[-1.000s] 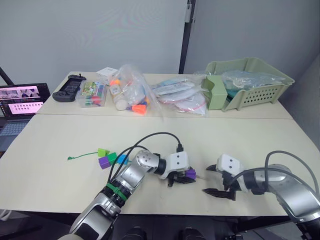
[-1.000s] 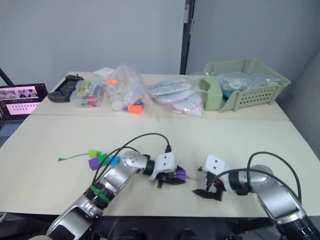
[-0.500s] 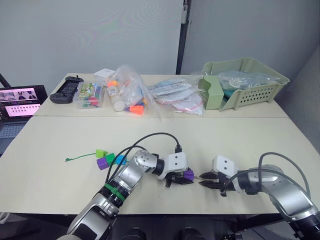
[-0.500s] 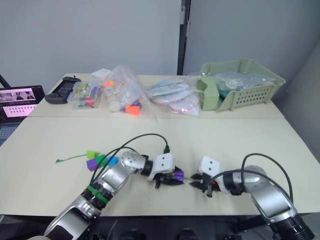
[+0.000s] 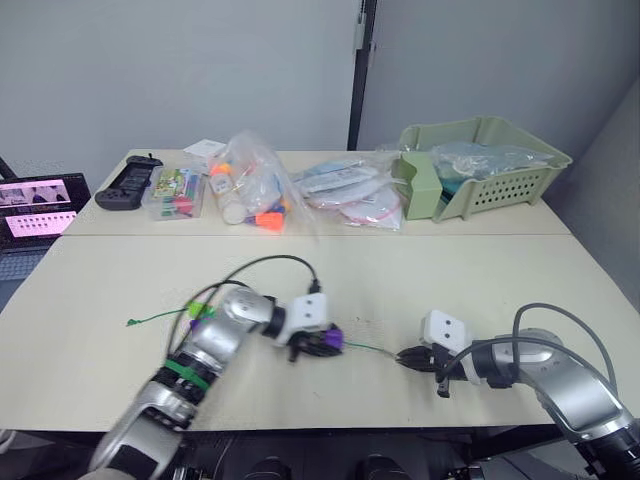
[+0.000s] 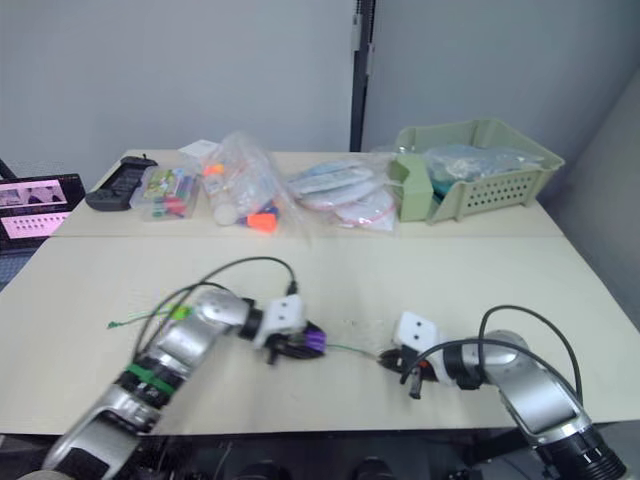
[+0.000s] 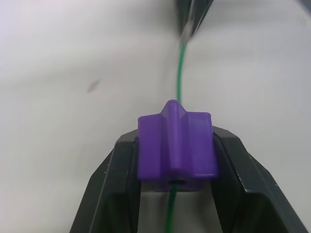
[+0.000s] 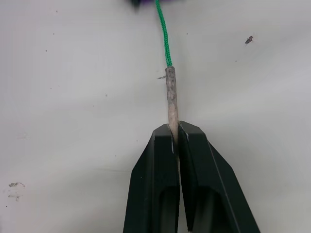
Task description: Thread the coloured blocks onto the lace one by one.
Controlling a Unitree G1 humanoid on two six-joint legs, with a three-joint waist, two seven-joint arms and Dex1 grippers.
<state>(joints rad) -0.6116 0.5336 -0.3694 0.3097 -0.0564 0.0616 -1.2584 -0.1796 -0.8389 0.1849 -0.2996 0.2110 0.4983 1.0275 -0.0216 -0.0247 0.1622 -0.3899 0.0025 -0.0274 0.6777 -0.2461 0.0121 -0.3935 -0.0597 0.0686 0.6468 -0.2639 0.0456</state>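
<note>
Head views: I see my left gripper (image 5: 318,345) low on the table (image 5: 420,275), near the front middle, closed on a purple block (image 5: 331,340). The lace (image 5: 366,347) runs as a thin green line from that block across to my right gripper (image 5: 403,356), which sits just off to the right on the tabletop. The far tail of the lace lies to the left of my left arm, ending near the table's left side. Other blocks sit behind my left forearm, mostly hidden; I can't count them. At the back: a green basket (image 5: 500,180), clear bags (image 5: 255,185), a black controller (image 5: 125,183), and a laptop (image 5: 35,200) at the left edge.

Left wrist view: both fingers (image 7: 109,194) clamp the purple block from either side. The lace passes through the block's hole and continues toward the other gripper's dark tips.

Right wrist view: jaws pressed almost together, pinching the lace's pale stiff tip (image 8: 170,97). The tip sticks out ahead of the fingers, and the green string continues from it toward the purple block.
</note>
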